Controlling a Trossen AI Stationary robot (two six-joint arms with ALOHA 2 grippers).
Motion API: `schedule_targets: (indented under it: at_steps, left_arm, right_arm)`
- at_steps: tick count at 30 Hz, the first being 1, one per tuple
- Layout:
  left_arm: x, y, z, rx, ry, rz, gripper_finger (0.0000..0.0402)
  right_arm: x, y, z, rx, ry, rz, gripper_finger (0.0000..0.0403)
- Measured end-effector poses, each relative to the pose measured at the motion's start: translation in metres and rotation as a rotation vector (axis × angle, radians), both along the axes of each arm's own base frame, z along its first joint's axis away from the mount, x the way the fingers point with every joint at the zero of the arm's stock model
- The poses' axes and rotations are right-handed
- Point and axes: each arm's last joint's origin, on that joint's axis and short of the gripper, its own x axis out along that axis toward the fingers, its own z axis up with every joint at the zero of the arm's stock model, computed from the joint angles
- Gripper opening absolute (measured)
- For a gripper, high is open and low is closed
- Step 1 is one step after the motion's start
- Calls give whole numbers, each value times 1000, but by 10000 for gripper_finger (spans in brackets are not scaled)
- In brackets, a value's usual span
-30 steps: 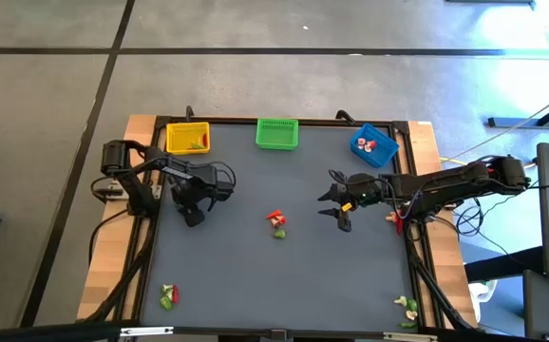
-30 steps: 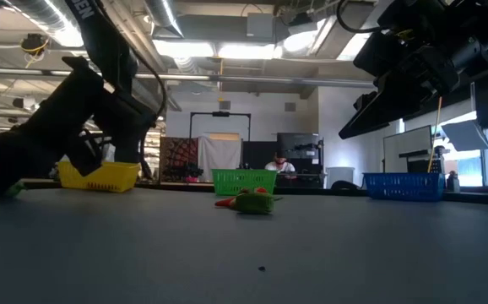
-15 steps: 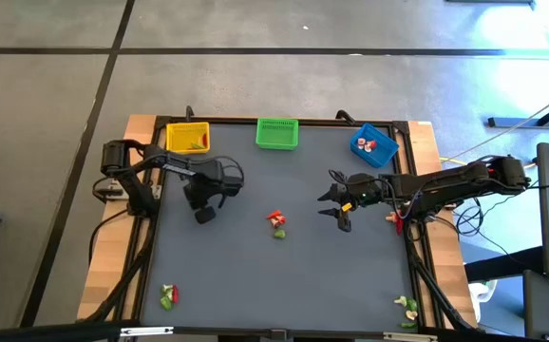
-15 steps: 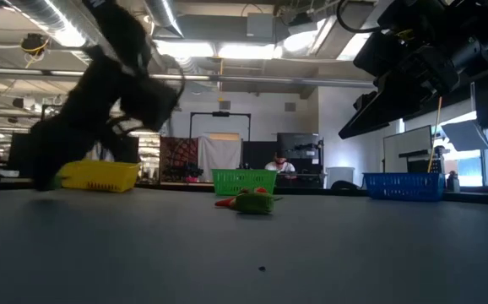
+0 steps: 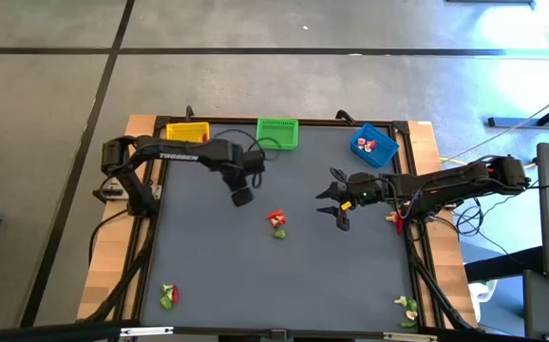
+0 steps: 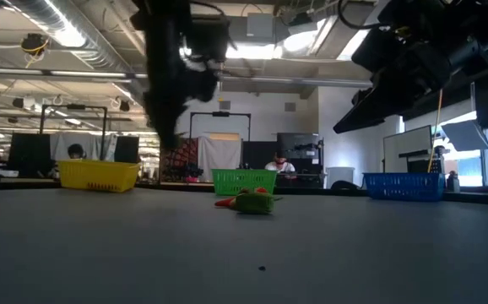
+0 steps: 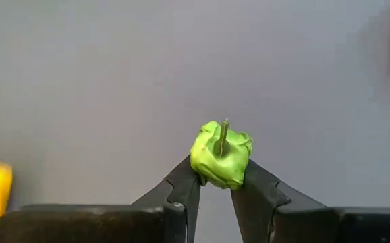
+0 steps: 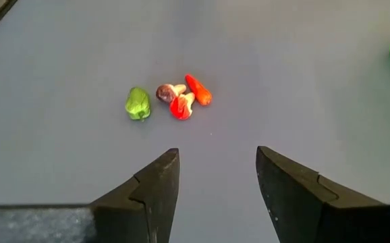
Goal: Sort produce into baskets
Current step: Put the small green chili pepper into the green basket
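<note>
My left gripper (image 5: pixel 242 197) hangs above the table between the yellow basket (image 5: pixel 187 133) and the middle pile of produce (image 5: pixel 276 223), shut on a small green pepper piece (image 7: pixel 220 154). My right gripper (image 5: pixel 339 201) waits open right of that pile, which lies ahead of its fingers (image 8: pixel 171 101) in the right wrist view. The green basket (image 5: pixel 276 132) and the blue basket (image 5: pixel 374 144) stand along the far edge. The blue one holds red and pale pieces. My left gripper pinches the green pepper piece by its two opposite sides (image 7: pixel 202 169) between its two fingertips. The fingers come from above, pointing down. The piece is lifted clear of the table, its stalk (image 7: pixel 223 137) turned toward the wrist camera.
More produce lies at the near left corner (image 5: pixel 168 296), at the near right corner (image 5: pixel 407 307) and by the right edge (image 5: pixel 391 218). The yellow basket holds a few pieces. Bare grey table spreads across the near half.
My left gripper has risen from the table's left side and swung toward the right and far edge, tipping to point steeply down. The green pepper piece, which lay on the table by its fingers, has gone up with it, clear of the table.
</note>
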Motion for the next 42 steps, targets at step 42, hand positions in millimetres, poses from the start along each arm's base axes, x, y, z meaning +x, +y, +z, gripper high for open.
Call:
schedule_targets:
  at_steps: [42]
  left_arm:
    - [35, 132, -27, 272, -554, 269, 78]
  right_arm:
    - [2, -1, 3, -27, -31, -6, 197]
